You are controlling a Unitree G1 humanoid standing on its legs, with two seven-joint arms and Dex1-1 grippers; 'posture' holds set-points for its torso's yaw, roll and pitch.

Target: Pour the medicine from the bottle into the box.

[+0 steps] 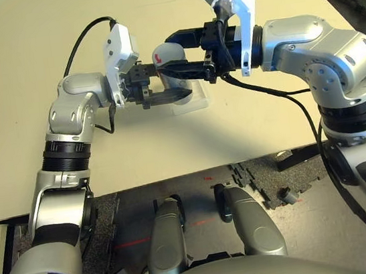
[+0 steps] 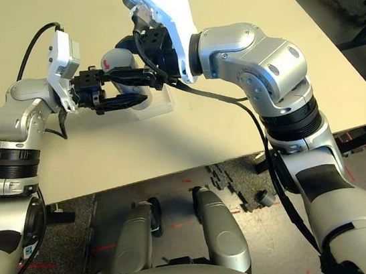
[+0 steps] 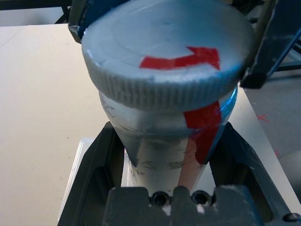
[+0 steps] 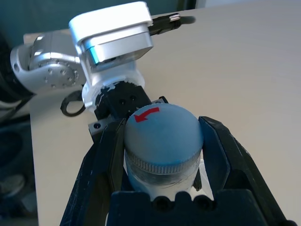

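Bottle: your small silvery-grey cylindrical bottle with red tape (image 3: pixel 164 155) is held in the air just above the box, its ribbed grey cap with a red arrow (image 4: pixel 162 136) on; contents hidden.
Box: you have the shallow clear plastic square box (image 1: pixel 190 99) on the pale table (image 1: pixel 27 130); contents can't be made out.
Left gripper (image 1: pixel 164 97): clamped on the bottle's body.
Right gripper (image 4: pixel 162 141): fingers either side of the cap, pressed against it.
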